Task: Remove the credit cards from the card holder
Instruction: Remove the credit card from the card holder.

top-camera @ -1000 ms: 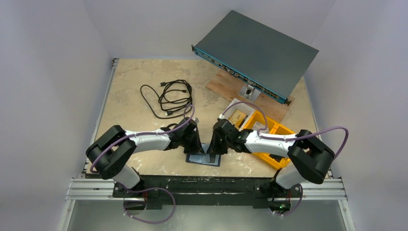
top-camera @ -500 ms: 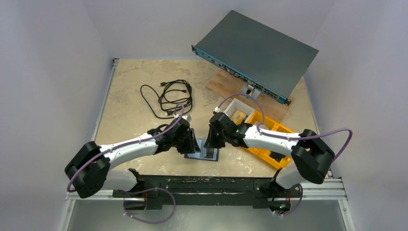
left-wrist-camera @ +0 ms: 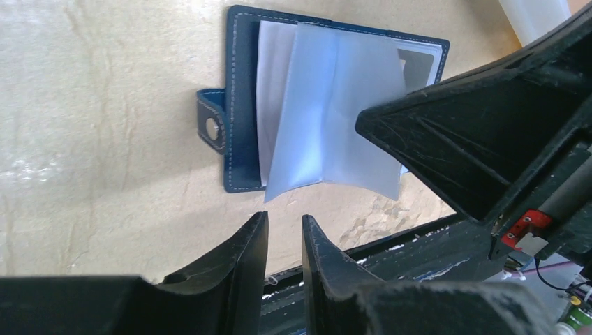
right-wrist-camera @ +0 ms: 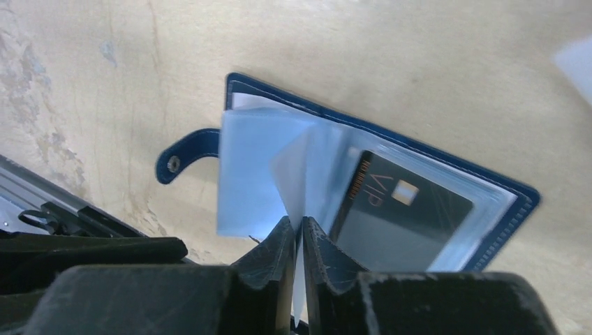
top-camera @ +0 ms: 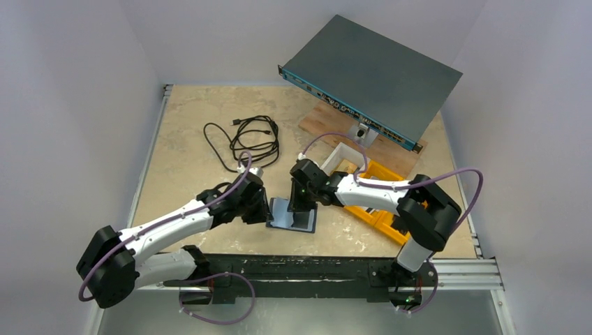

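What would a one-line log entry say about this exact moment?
card holder: open on table | right gripper: pinching clear sleeve | left gripper: slightly open, empty, beside holder | black VIP card: in its sleeve

One card holder (top-camera: 281,216), one black card (right-wrist-camera: 405,209) showing, one black cable (top-camera: 253,143), one rack unit (top-camera: 377,70), one wooden board (top-camera: 328,122), one white bin (top-camera: 342,151).

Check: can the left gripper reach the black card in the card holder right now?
Probably not yet. The black card is tucked in a pocket of the card holder, and the clear sleeve pinched up by the right gripper stands between it and the left gripper.
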{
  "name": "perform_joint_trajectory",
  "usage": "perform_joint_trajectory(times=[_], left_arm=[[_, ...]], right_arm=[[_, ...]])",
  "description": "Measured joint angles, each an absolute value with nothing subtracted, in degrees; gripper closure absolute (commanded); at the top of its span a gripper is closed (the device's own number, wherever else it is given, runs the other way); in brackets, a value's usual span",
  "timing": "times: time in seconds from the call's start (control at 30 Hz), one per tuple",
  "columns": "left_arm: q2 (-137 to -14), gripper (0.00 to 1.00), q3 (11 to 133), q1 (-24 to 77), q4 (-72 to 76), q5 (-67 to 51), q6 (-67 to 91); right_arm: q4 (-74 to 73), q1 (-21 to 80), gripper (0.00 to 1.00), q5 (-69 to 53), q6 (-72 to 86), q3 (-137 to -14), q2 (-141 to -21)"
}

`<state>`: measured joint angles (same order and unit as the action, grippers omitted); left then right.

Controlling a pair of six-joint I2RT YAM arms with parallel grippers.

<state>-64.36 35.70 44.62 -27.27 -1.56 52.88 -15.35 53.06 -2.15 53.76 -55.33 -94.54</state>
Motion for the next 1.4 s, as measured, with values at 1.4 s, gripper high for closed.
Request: perform_joint_trajectory(times=[1.4], left_arm=[[-65.3,0.71,42.2,42.8,-31.5,-4.7,48.6]], right_arm=[[-15.8,56.7,0.64,2.6,54.3,-59.8,-87.4]])
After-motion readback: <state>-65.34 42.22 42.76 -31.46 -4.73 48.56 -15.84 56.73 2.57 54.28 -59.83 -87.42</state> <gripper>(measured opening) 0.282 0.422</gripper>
